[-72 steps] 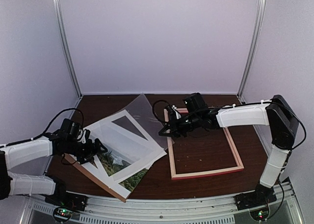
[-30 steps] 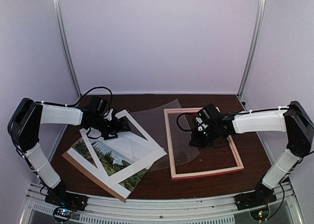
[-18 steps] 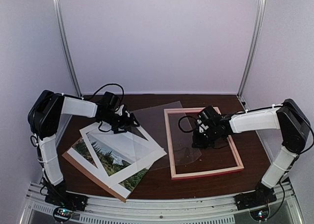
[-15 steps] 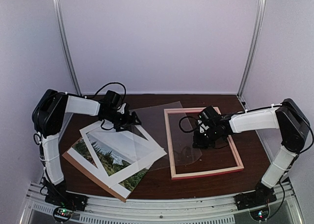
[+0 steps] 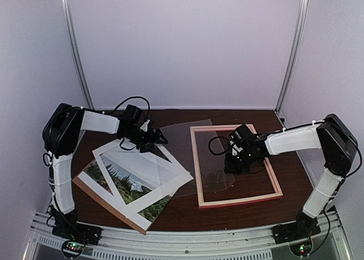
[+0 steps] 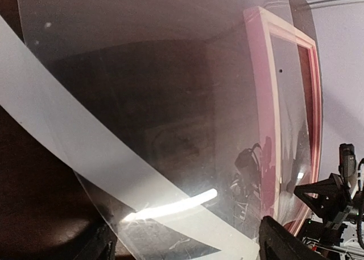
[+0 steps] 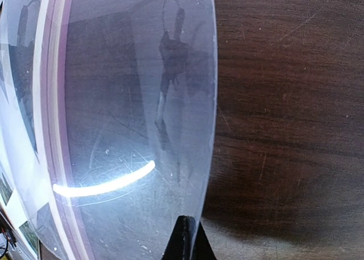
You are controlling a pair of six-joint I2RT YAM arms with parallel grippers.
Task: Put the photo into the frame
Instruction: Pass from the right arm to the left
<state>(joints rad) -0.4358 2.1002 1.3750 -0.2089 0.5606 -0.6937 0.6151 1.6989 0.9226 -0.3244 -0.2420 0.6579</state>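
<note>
Your left gripper (image 5: 154, 140) just swung far, spread wide at far edge of clear sheet (image 5: 182, 137). Your right gripper (image 5: 234, 164) clenched on same sheet, dragged it over frame (image 5: 239, 200). But photo (image 5: 131, 186) sits untouched near left under white mat (image 5: 173, 180); insertion not started.

Photo (image 5: 126, 184) on board (image 5: 104, 202), partly under mat (image 5: 166, 174), left of frame (image 5: 197, 168); sheet (image 5: 185, 138) bridging mat and frame.
</note>
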